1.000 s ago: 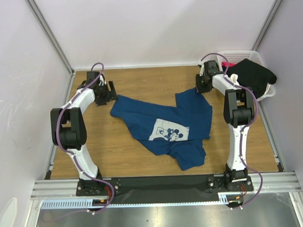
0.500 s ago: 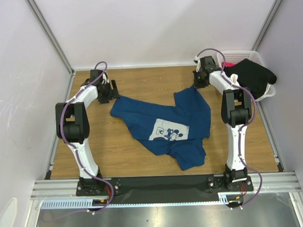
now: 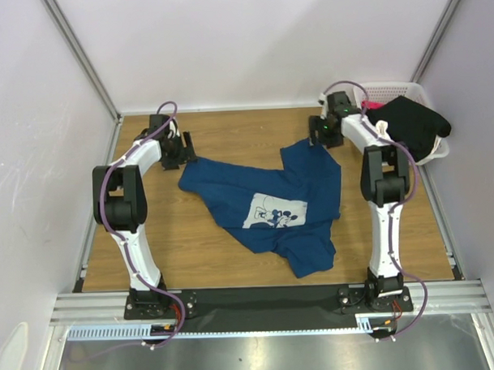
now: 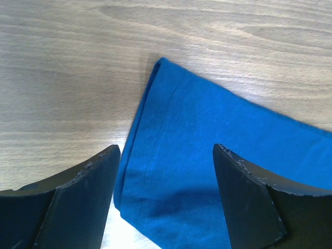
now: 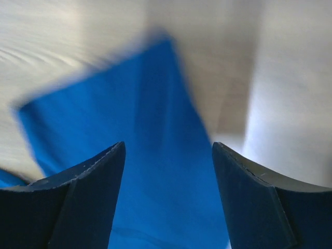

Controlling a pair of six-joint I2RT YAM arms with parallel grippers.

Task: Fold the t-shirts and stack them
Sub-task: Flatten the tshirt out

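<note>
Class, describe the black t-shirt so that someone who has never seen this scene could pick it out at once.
Find the wooden table and look to its far right corner, where a white lattice basket stands. The black t-shirt lies heaped over the basket's near rim. Unlike the blue t-shirt spread mid-table with its white cartoon print, it is plain and crumpled.

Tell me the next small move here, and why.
Probably move the right arm off to the right and keep the left arm still: the left jaws and right jaws stand open over the far corners of the blue t-shirt, which lies rumpled and unfolded on the table.
</note>
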